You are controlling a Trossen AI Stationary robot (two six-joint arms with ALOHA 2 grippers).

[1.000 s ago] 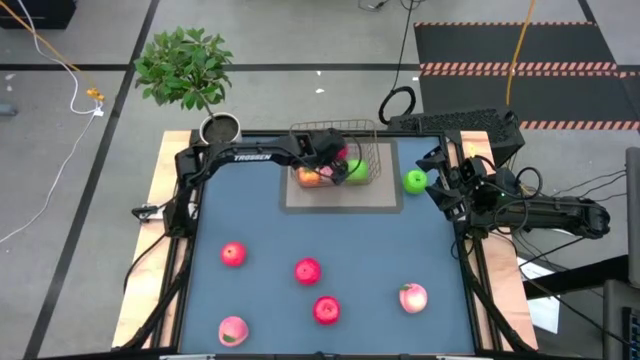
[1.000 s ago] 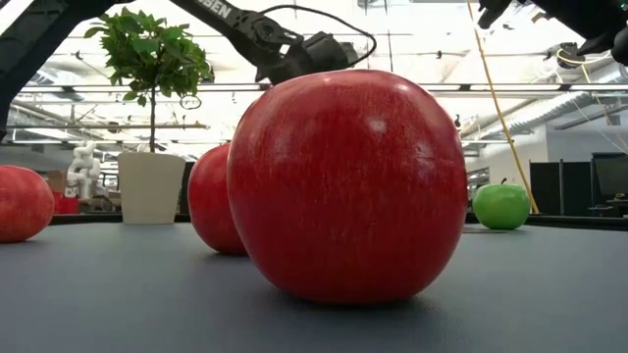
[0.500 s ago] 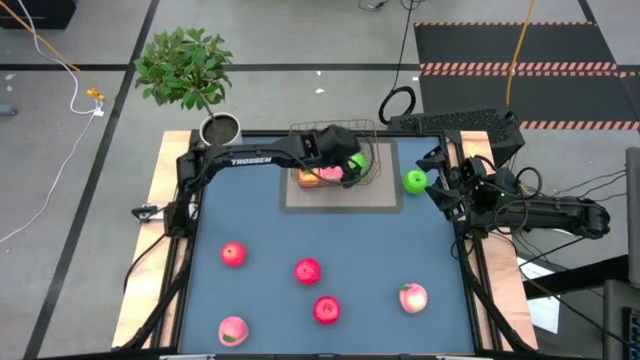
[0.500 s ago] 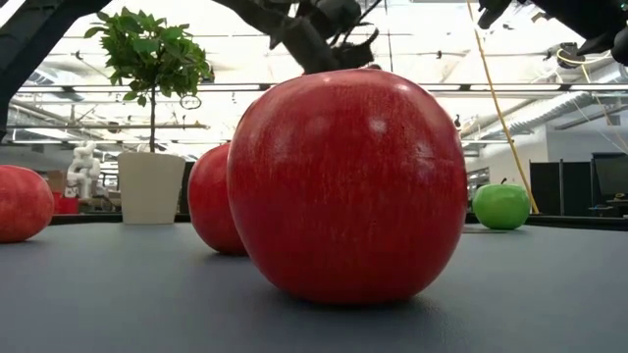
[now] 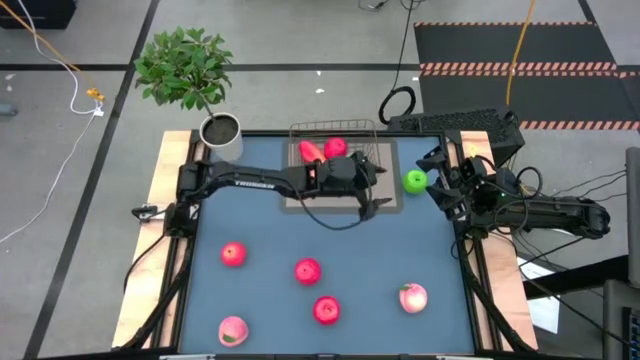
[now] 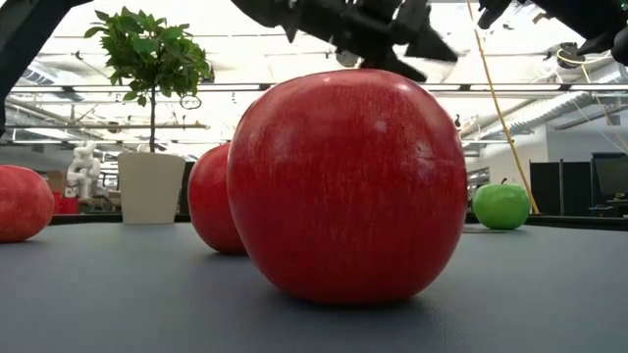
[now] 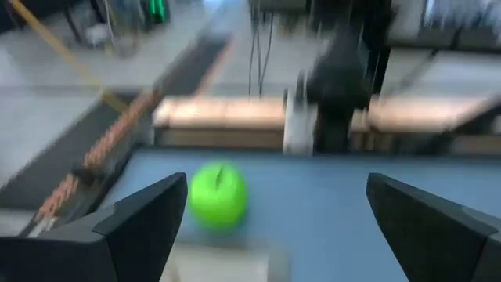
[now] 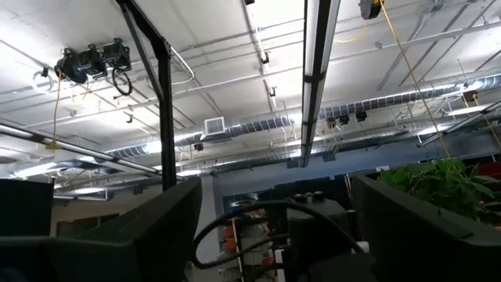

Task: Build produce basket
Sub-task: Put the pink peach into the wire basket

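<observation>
At the near edge of the counter (image 5: 260,300) five fruits wait in a loose spread: a pale peach (image 5: 232,329) at the near left, a red apple (image 5: 326,310) in the middle, a pink peach (image 5: 413,297) to the right, and behind them two more red apples (image 5: 232,254) and (image 5: 307,270). In the low view one red apple fills most of the picture and hides much of the far side. Farther back, the left end effector (image 5: 372,192) has swung out of the basket (image 5: 335,155), where it hung a second ago, and now stands just off the basket's right side, fingers spread wide and empty. Its wrist camera looks straight at the green apple (image 7: 218,195), which sits alone near the right edge, so that fruit is probably the next pick. With the arm gone, red fruit (image 5: 325,150) shows inside the basket at the far middle of the counter, so a drop-off looks finished. The right end effector (image 5: 437,178) waits just beside the green apple, jaws wide, holding nothing, and could crowd the left arm's reach. A potted plant (image 5: 190,75) stands at the far left corner, clear of the work.
</observation>
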